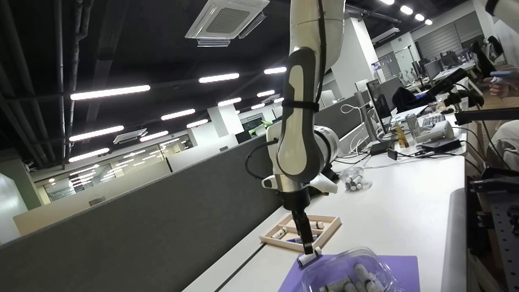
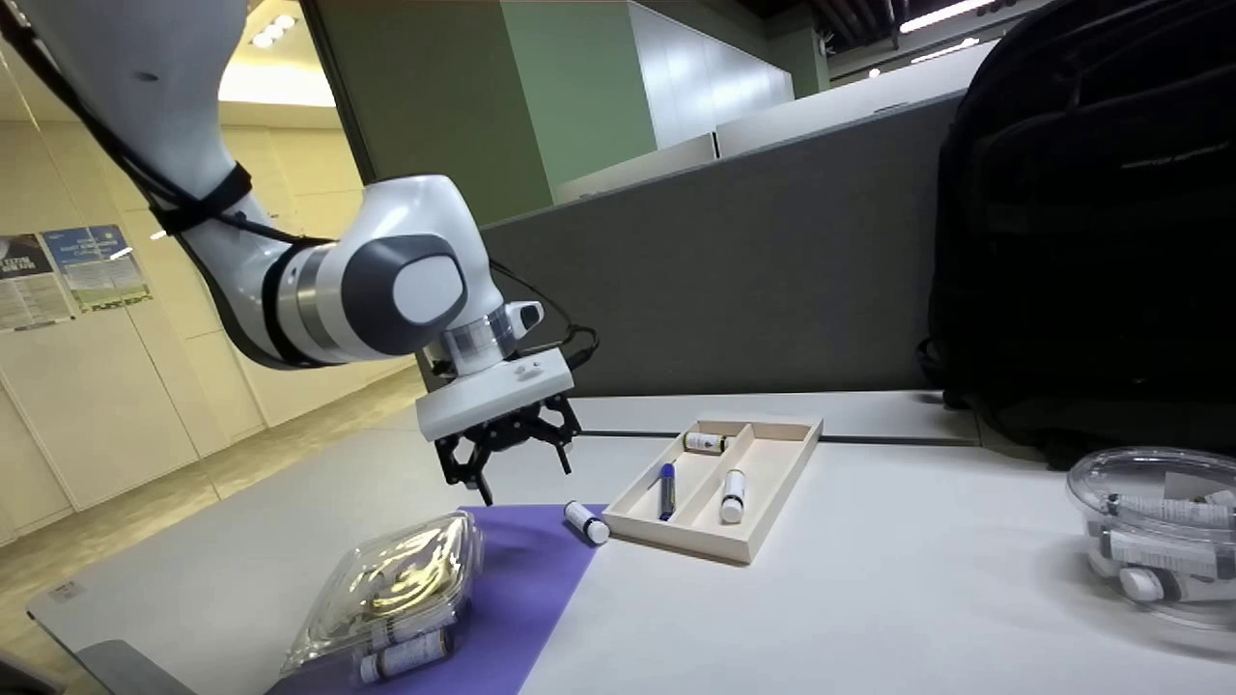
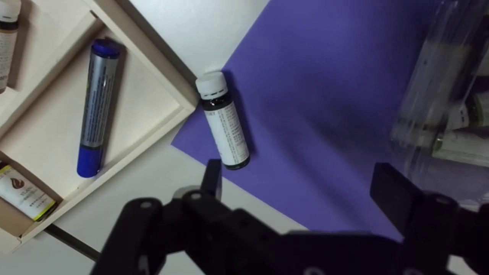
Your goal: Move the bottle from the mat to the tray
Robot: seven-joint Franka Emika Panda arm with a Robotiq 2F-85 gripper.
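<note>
A small bottle with a white cap and white label lies on its side on the corner of the purple mat [image 2: 531,589], close to the tray; the bottle shows in both exterior views [image 1: 310,257] [image 2: 586,522] and the wrist view [image 3: 227,131]. In the wrist view its cap is beside the tray's corner. The wooden tray [image 2: 676,547] has divided compartments holding a blue marker [image 3: 97,103] and two bottles [image 2: 734,496] [image 2: 705,442]. My gripper [image 3: 298,175] is open above the mat with nothing between its fingers. In the wrist view the left fingertip appears just below the bottle's base.
A clear plastic box [image 2: 406,579] with several bottles sits on the mat, near my right finger in the wrist view. A round clear tub of bottles [image 2: 1159,541] stands on the table. A grey partition [image 2: 734,280] and black backpack [image 2: 1091,241] border the back.
</note>
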